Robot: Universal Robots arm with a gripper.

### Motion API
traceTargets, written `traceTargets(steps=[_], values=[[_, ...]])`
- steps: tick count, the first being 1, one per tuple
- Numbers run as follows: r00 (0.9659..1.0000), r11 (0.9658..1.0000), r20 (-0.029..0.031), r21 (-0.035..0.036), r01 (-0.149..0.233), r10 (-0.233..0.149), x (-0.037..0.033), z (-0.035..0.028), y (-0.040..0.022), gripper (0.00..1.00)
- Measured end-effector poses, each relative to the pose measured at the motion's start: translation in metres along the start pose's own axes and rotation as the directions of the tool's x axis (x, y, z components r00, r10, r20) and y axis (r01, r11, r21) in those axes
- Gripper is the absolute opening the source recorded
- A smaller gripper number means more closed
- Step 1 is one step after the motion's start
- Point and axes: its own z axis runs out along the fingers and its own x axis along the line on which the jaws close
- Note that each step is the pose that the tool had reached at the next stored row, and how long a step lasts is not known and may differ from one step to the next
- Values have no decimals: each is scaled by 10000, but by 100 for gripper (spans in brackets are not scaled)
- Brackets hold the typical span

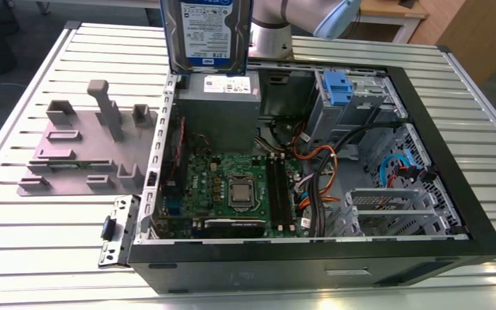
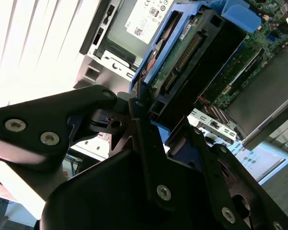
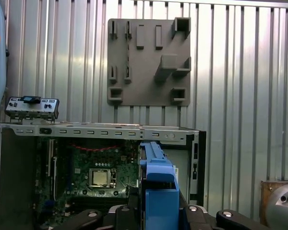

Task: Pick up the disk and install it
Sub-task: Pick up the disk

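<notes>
hand (image 3: 158,211) clamped on disk (image 1: 205,29), arm (image 1: 304,16) raised

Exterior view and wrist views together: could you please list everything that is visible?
disk: 1, silver in blue frame, held upright over the case
case: 1, black, open, on the table
motherboard: 1, green, inside the case
bracket: 1, blue, in the case's drive bay
stand: 1, grey, on the table, exterior view's left of the case
table: 1, silver, slatted
arm: 1, grey, behind the disk
gripper: 1, black, shut on the disk
</notes>
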Motion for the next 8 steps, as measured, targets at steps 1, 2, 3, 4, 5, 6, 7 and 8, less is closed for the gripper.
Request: traceTargets(steps=[1,2,3,4,5,6,7,8], values=[[10000,10000,0,0,0,0,2,0,0,36],[10000,10000,0,1,0,0,4,0,0,36],[10000,10000,0,0,0,0,6,0,0,36],[10000,10000,0,0,0,0,8,0,0,36],[10000,10000,0,1,0,0,11,0,0,36],[10000,10000,0,0,0,0,13,0,0,36],[10000,10000,0,0,0,0,15,0,0,36],[10000,10000,0,1,0,0,17,0,0,36]])
